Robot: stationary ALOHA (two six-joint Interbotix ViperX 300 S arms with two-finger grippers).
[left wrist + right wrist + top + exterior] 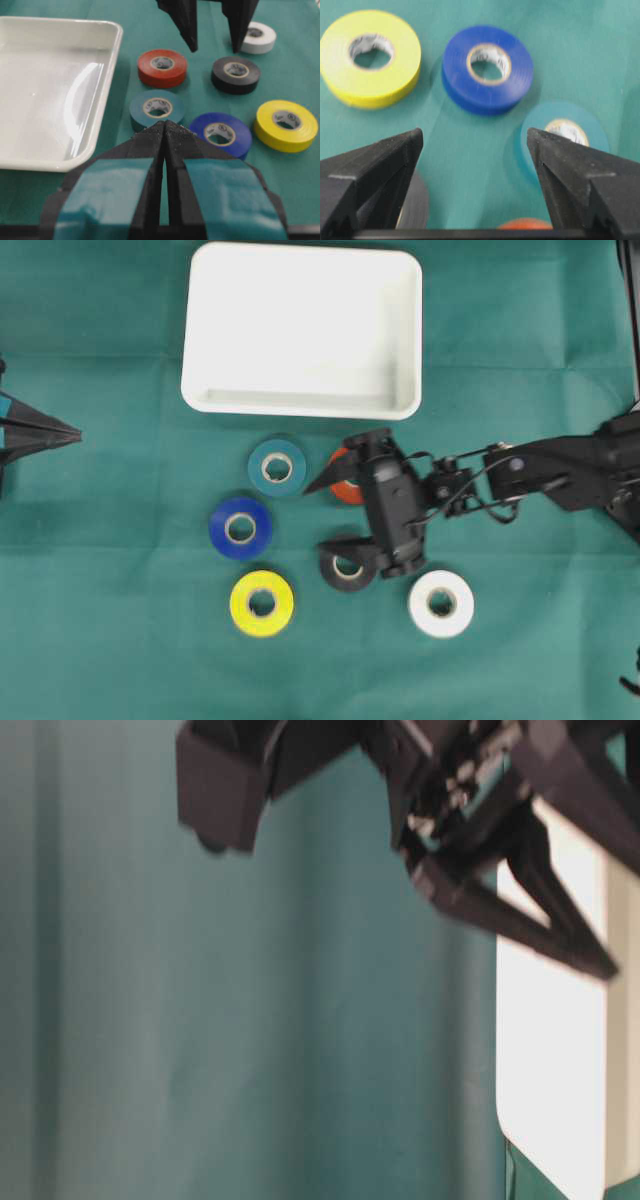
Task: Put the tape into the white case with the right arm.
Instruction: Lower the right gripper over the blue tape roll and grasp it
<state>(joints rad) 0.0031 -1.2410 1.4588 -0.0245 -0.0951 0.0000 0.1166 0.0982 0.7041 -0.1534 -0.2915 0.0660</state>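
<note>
The right tool (328, 512) stands wide and holds nothing, its two pointed fingers straddling a bare patch of green tabletop (120, 640) among six rolls of tape. One fingertip lies just past the orange roll (347, 488), beside the teal roll's edge, the other over the black roll (347, 567). The teal roll (277, 467) and blue roll (240, 528) lie just ahead of the tips, the yellow roll (261, 603) and white roll (441, 603) nearer the front edge. The white case (300, 405) sits empty toward the rear edge, just behind the teal and orange rolls.

The chief risk is crowding. The rolls lie close together, so a finger coming down for one could likely land on a neighbour's rim and shove it, or wedge two rolls between the fingers at once. The orange and black rolls under the fingers seem most exposed to that. A roll pinched off-centre across its rounded side may also squirt out sideways.

Room is better elsewhere. The path from the rolls to the case is short and unobstructed, though the raised rim has to be cleared. The left tool (164, 131) rests pressed shut at the left edge, well apart from the rolls, so it should not interfere.
</note>
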